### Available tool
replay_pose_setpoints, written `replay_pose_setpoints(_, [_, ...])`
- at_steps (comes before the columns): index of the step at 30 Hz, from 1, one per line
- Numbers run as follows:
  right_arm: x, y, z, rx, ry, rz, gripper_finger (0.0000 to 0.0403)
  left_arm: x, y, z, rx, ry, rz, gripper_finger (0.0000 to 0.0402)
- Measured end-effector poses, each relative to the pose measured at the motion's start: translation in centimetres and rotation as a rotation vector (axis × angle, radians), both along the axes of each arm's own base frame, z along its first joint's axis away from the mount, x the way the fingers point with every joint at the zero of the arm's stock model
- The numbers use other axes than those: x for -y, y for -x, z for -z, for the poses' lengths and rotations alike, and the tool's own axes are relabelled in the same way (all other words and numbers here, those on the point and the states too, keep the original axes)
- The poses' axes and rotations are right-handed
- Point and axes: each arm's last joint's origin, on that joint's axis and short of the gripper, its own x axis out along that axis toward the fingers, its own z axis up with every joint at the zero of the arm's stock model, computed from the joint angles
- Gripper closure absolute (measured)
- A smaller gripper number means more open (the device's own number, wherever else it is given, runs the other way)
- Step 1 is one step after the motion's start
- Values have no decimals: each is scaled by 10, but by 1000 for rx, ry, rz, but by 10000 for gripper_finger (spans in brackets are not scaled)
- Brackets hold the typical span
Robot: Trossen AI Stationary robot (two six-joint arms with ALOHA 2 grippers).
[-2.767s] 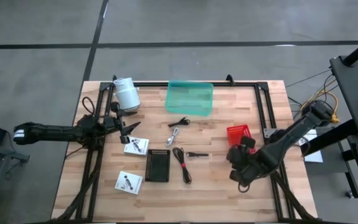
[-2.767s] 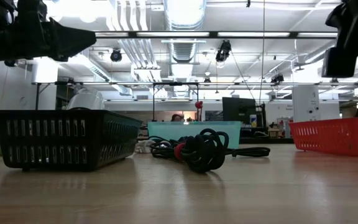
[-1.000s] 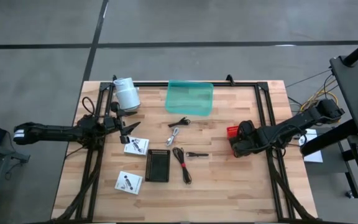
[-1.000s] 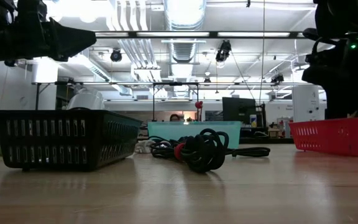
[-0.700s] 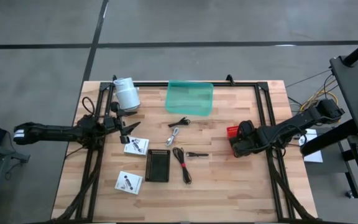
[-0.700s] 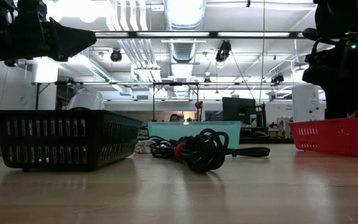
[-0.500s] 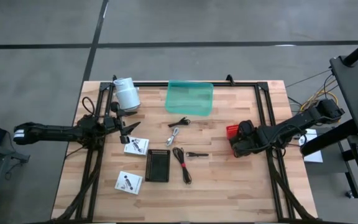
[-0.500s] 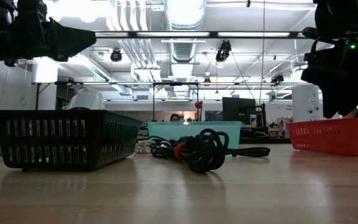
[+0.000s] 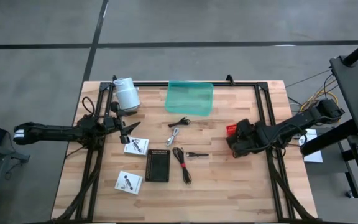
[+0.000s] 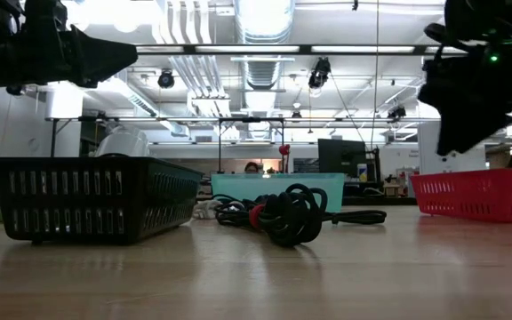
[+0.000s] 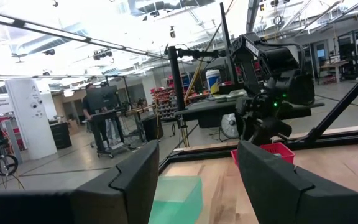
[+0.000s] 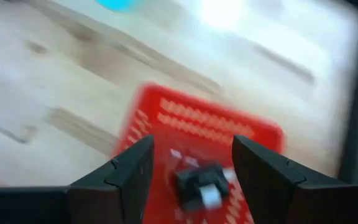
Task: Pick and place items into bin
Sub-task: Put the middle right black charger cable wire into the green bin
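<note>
Since a moment ago your right gripper (image 12: 191,163) has moved down over the red bin (image 12: 191,149), fingers parted and empty, leaving one black-and-white piece (image 12: 202,184) inside. On the table (image 9: 229,186): two white cards (image 9: 136,145), one black basket (image 9: 158,165), one red-black cable (image 9: 183,163). Left gripper (image 11: 197,171) waits released.

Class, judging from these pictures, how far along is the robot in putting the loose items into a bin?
Done: a small black-and-white item lies in the red bin. In hand: nothing; the right gripper hangs open above that bin, and the left gripper waits open at the table's left. Left: the red-black cable, white cable, two small black cables and two white cards lie on the table.
</note>
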Motion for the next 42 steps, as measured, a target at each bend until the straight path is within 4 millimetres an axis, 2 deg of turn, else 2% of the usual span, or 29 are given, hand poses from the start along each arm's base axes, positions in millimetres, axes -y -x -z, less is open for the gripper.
replay_pose_setpoints(5, [-6, -23, -5, 89, 99, -239, 200, 0, 0, 0, 0, 0, 0, 201])
replay_pose_setpoints(14, [-21, -64, -25, 261, 237, -647, 200, 0, 0, 0, 0, 0, 0, 201])
replay_pose_setpoints(17, [-27, -75, -21, 271, 222, -779, 199, 0, 0, 0, 0, 0, 0, 201])
replay_pose_setpoints(22, [-37, -93, 3, 214, 193, -954, 199, 0, 0, 0, 0, 0, 0, 201])
replay_pose_setpoints(26, [-40, -101, 26, 119, 166, -982, 199, 0, 0, 0, 0, 0, 0, 201])
replay_pose_setpoints(31, [-41, -106, 44, 86, 95, -967, 199, 0, 0, 0, 0, 0, 0, 201])
replay_pose_setpoints(34, [-37, -109, 52, 89, 17, -949, 199, 0, 0, 0, 0, 0, 0, 201])
replay_pose_setpoints(42, [-33, -112, 64, 50, -33, -956, 199, 0, 0, 0, 0, 0, 0, 201])
